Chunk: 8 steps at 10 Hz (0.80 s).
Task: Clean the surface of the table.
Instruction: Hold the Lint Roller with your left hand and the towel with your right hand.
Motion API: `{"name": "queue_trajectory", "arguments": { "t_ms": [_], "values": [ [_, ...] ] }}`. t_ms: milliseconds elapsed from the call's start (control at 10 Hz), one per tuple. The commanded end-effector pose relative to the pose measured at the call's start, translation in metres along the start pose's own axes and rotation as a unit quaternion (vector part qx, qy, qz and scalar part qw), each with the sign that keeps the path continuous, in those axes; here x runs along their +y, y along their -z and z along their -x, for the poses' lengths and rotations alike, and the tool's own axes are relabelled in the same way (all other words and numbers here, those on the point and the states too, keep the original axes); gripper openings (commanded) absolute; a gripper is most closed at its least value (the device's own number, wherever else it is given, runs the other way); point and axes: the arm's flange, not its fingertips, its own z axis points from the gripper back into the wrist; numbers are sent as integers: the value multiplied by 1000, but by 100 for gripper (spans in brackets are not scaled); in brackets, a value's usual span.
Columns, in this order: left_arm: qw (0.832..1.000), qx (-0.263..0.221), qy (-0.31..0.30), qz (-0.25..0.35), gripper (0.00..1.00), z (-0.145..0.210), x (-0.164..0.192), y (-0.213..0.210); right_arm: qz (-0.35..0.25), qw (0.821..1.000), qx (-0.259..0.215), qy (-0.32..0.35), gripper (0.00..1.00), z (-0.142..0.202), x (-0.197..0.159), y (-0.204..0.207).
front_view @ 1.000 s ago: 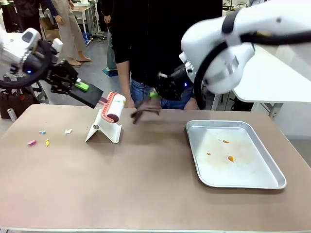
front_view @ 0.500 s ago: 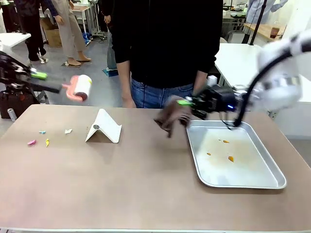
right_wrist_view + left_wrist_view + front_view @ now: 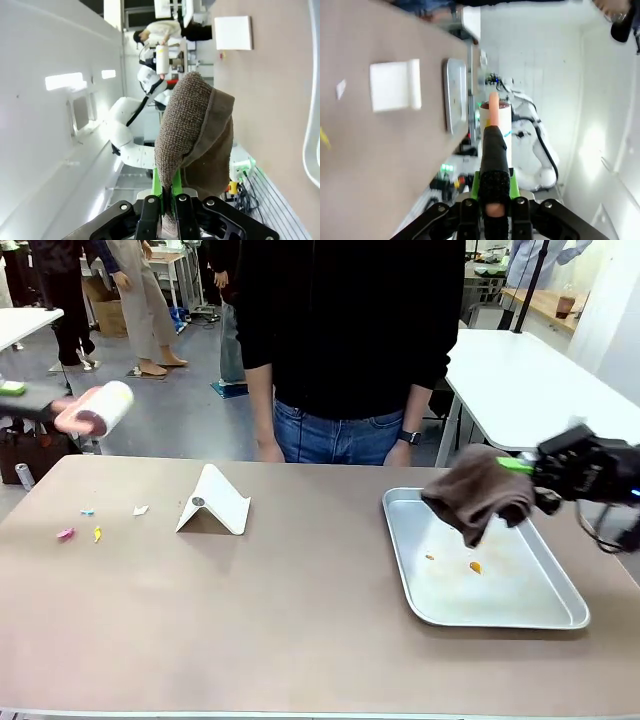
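Observation:
The taupe table (image 3: 250, 620) carries small coloured scraps (image 3: 80, 530) near its left end. At the far left, above the table's edge, my left gripper (image 3: 12, 390) is shut on the black handle of a lint roller (image 3: 95, 408). The left wrist view shows that grip (image 3: 490, 212) with the roller (image 3: 495, 112) pointing away. On the right, my right gripper (image 3: 530, 468) is shut on a brown cloth (image 3: 478, 495) that hangs over the silver tray (image 3: 520, 615). In the right wrist view the cloth (image 3: 195, 130) drapes over the gripper (image 3: 167, 200).
A white folded stand (image 3: 215, 502) sits left of the table's middle. The tray holds a few orange spots (image 3: 475, 567). A person in black (image 3: 350, 340) stands at the far edge, hands at the sides. White-topped tables stand behind on the right.
My left arm lifted the roller off the white stand and swung it to the far left. My right arm carried the cloth from the far middle rightward to above the tray.

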Motion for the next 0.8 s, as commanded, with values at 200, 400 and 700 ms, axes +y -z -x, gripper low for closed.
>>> {"name": "queue_trajectory", "arguments": {
  "t_ms": [200,400,700],
  "values": [
    [995,82,28,51,0,42,24,-37,47,997,-54,-37,0,47,-5,-59],
    [992,112,28,55,0,67,36,-54,52,994,-73,-54,0,57,-14,-81],
    [989,132,-24,62,0,83,48,-50,37,989,-107,-93,0,67,-20,-94]
  ]
}}
